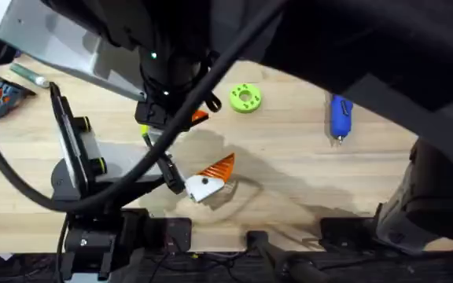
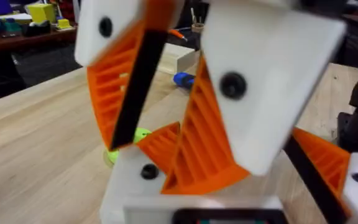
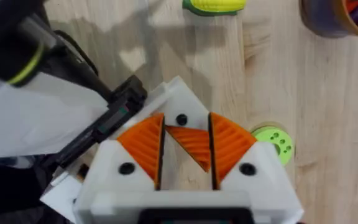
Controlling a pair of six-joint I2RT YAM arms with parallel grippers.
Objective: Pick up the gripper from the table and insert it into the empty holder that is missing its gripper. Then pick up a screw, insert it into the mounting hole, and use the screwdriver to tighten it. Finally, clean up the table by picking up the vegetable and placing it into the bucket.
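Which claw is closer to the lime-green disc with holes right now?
Right, as far as I can tell. The right claw hangs just beside the lime-green disc; the left claw sits farther off, nearer the table's front edge.

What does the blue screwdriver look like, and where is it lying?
The screwdriver is bright blue, shaped like a fat pen, and looks like smooth plastic. A thin metal tip pokes out of the end nearer the arms' bases. It lies flat on the pale wooden table, off to the right and away from the green disc. Nothing touches it. The left wrist view shows a bit of it far off, past the orange fingers.
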